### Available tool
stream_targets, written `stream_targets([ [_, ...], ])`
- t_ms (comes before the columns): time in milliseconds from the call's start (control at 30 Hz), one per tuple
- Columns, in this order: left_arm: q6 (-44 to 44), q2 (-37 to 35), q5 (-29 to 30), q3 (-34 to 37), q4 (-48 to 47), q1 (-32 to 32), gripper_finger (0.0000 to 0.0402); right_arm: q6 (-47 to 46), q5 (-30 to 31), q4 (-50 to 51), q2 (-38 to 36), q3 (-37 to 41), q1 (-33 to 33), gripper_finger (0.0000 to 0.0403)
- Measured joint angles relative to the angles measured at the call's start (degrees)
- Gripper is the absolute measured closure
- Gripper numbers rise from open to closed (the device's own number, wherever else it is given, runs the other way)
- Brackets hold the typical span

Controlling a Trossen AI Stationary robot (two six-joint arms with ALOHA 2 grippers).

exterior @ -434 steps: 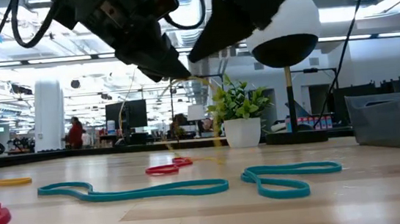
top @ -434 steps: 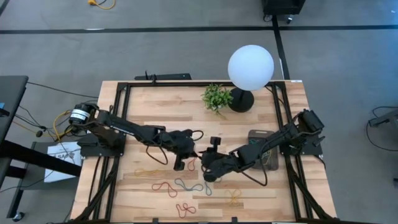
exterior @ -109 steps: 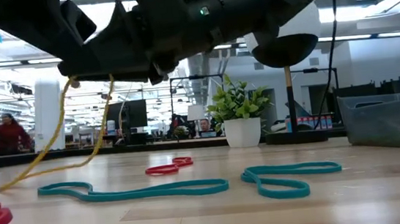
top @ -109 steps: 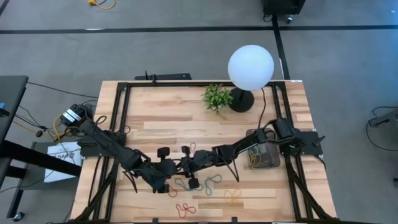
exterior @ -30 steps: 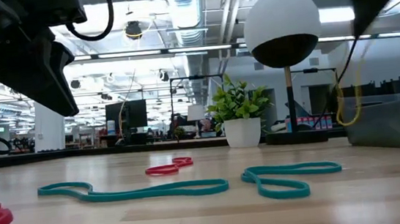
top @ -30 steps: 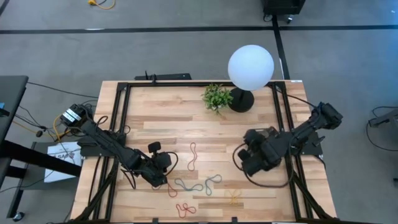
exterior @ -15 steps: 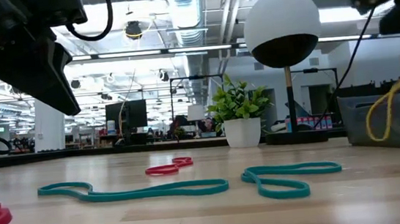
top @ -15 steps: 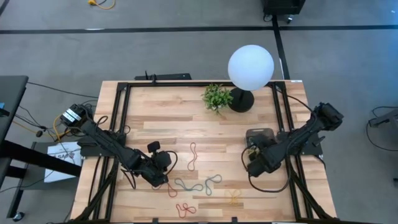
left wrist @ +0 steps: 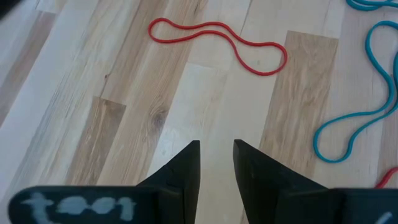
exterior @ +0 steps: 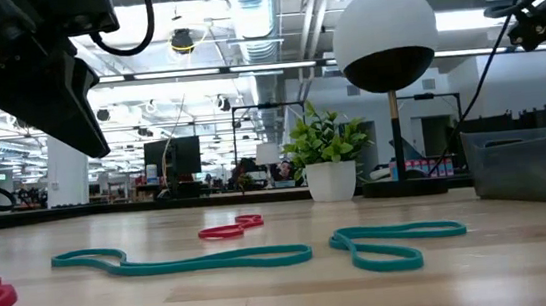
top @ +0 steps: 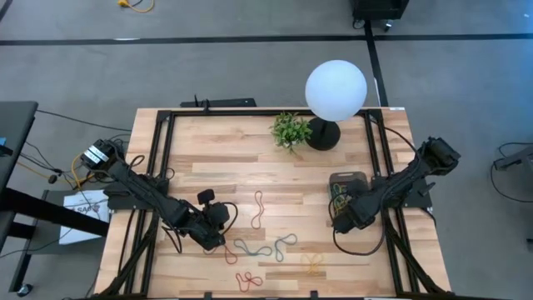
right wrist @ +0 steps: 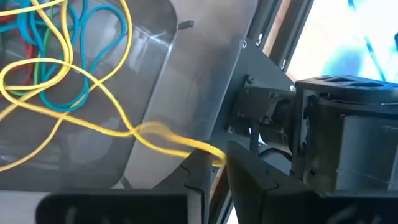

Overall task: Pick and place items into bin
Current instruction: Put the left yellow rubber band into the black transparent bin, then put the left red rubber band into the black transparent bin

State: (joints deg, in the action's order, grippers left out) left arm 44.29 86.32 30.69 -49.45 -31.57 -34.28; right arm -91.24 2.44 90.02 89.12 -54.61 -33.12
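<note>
Seen from above, the right gripper (top: 340,218) hangs over the near end of the dark bin (top: 350,180), at the right side of the wooden bench (top: 225,158). The left gripper (top: 218,242) waits low over the bench's front left, just beside a red band (top: 226,255) and a blue band (top: 252,248). A looped red band (top: 258,209) lies between the two arms, another red squiggle (top: 247,280) sits near the front edge, and a yellow band (top: 312,264) lies apart toward the front right. A small plant (top: 290,129) and a lamp with a white globe (top: 336,90) stand at the far side.

At bench height, two blue bands (exterior: 181,258) stretch across the foreground with a red one (exterior: 231,228) behind them; the bin's grey wall (exterior: 535,163) stands at the right, past the potted plant (exterior: 329,153).

From the left wrist, the fingers (left wrist: 185,165) stand narrowly apart with nothing between them, above bare wood; a red band (left wrist: 217,38) lies well ahead of the tips and a blue one (left wrist: 367,93) off to the side.

From the right wrist, the fingers (right wrist: 249,168) pinch a yellow band (right wrist: 93,87) at their tips; it trails away from them into the bin (right wrist: 186,87), where it drapes over blue bands (right wrist: 93,31) and a red one (right wrist: 12,15) already inside.
</note>
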Motion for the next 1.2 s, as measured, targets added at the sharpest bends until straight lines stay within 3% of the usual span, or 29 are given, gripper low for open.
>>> stream_targets([
  [300,-0.04,0.0,0.04,0.0,0.0,0.0,0.0314,0.67,3.08,-2.79,0.02,-0.11,0.26,0.036],
  [567,-0.09,0.0,0.1,0.0,0.0,0.0,0.0314,10.62,4.57,-12.0,0.02,-1.52,0.26,0.036],
  [933,-0.11,0.0,0.14,0.0,0.01,0.0,0.0314,12.99,20.95,-17.53,0.04,-8.21,0.22,0.036],
  [1067,-0.11,0.0,0.09,0.0,0.25,0.0,0.0314,27.8,32.05,-33.04,0.04,-9.07,0.79,0.036],
  [1200,-1.09,0.0,-4.9,0.0,1.38,-0.21,0.0314,51.33,31.24,-53.33,1.01,-9.09,2.69,0.036],
])
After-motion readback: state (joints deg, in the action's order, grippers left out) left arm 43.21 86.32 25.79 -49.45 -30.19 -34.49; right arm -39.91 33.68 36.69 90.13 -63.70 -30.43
